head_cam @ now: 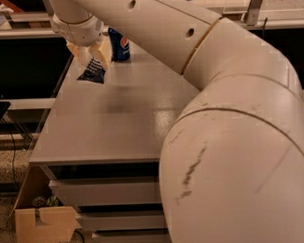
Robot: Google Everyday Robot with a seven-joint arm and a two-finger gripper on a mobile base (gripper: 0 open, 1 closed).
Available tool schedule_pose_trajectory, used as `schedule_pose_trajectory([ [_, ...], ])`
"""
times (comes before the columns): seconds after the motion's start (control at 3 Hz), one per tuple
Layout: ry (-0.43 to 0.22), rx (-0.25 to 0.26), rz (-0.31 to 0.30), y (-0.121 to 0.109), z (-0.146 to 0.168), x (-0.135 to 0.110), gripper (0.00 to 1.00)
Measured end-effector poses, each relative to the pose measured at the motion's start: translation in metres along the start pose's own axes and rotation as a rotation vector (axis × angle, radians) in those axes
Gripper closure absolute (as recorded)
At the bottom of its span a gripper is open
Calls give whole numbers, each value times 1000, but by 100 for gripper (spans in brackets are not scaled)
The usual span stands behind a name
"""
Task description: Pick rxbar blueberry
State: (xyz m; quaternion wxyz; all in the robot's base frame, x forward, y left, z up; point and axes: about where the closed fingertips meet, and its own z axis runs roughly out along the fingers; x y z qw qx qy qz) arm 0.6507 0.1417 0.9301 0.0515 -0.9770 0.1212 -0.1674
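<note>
The rxbar blueberry [92, 72] is a small flat dark navy bar with white text. It hangs tilted between the fingers of my gripper [91, 58], lifted off the grey table [117, 124] at its far left. The gripper is shut on the bar's upper end. My large white arm [216, 91] reaches in from the lower right and fills the right half of the camera view.
A blue Pepsi can [119, 45] stands upright on the table just behind and to the right of the gripper. A cardboard box [40, 217] sits on the floor at the lower left. Drawers [104, 192] run below the table top.
</note>
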Motion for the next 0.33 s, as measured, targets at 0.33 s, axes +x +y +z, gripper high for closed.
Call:
schedule_pose_trajectory([
  [0.33, -3, 5, -4, 0, -2, 1, 100],
])
